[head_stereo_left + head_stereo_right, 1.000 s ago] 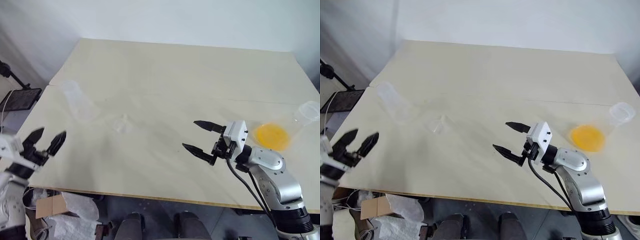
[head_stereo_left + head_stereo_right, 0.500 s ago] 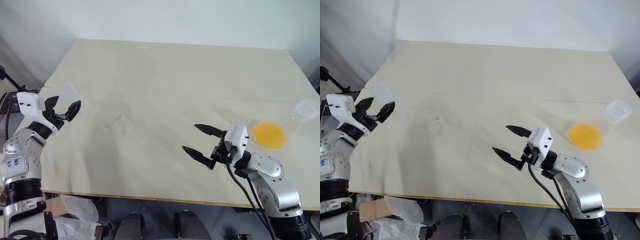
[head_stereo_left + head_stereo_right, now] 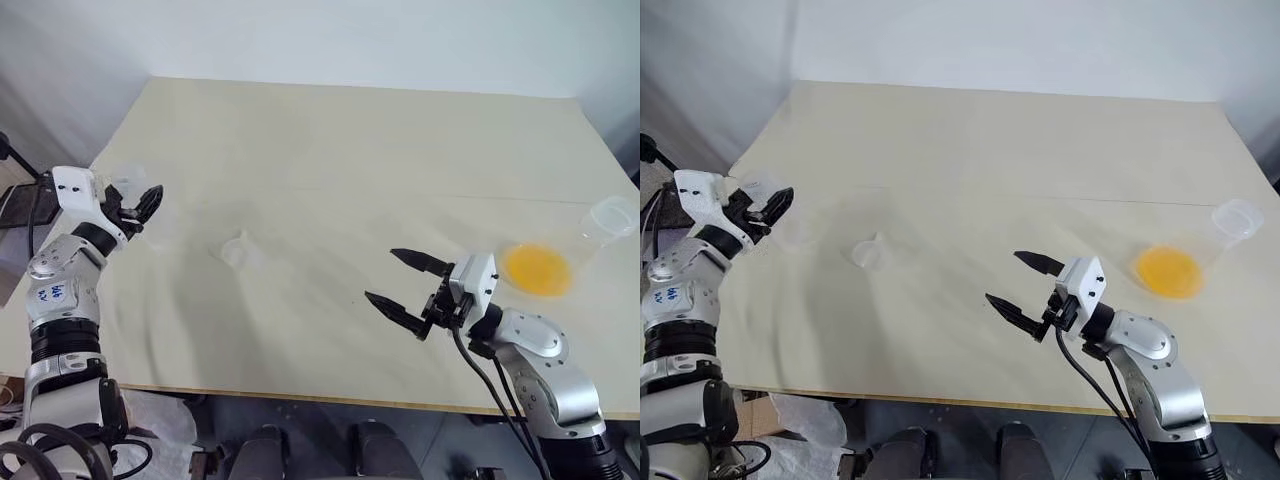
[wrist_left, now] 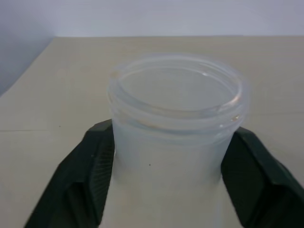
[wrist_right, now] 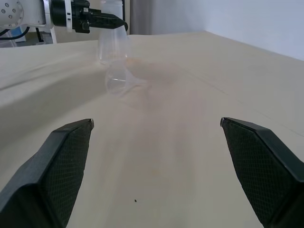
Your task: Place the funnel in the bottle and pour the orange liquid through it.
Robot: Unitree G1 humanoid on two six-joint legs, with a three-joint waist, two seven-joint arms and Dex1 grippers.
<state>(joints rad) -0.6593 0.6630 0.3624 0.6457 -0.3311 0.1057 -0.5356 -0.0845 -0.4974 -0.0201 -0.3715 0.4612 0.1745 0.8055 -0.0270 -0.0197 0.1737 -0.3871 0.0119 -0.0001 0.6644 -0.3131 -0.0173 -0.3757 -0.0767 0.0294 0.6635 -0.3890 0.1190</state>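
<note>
The small clear bottle stands near the table's left edge, and its neck sits between the two black fingers of my left gripper, which press against it on both sides. The tiny clear funnel lies on its side on the table, a little to the right of the bottle. The orange liquid forms a shallow pool in a larger clear flask at the far right. My right gripper hovers open over the table's middle, between funnel and flask, holding nothing.
The pale wooden table stretches wide behind the objects. A dark stand sits beyond the left edge. Bags and a cardboard box lie on the floor below the front left corner.
My left arm came up from the front left corner and forward to the bottle, and its fingers closed in on the neck. The right arm stayed where it was.
</note>
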